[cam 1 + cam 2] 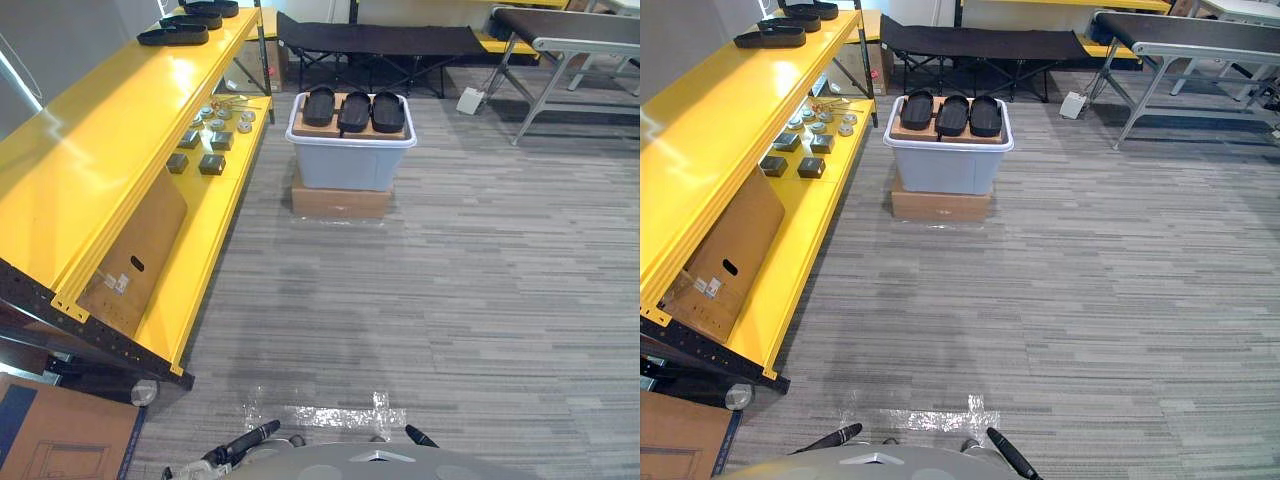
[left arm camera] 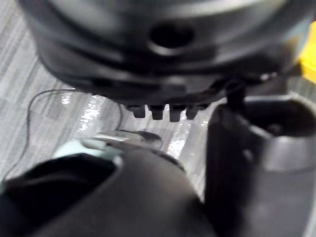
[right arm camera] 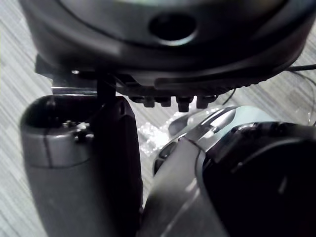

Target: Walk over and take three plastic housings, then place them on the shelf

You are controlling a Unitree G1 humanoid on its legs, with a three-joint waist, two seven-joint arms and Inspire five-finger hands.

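Both hands hang low at my sides: left hand [image 2: 148,54] and right hand [image 3: 163,49], fingers relaxed, nothing in them. Three plastic housings [image 1: 352,110] sit side by side across the top of the grey tub [image 1: 345,165], which is stacked on a cardboard box [image 1: 340,202] well ahead of me beside the yellow shelf [image 1: 110,150]. Risks as I judge them — clipping the shelf's near corner walking in, shoving the tub off its box, or dropping a housing if I carry all three.
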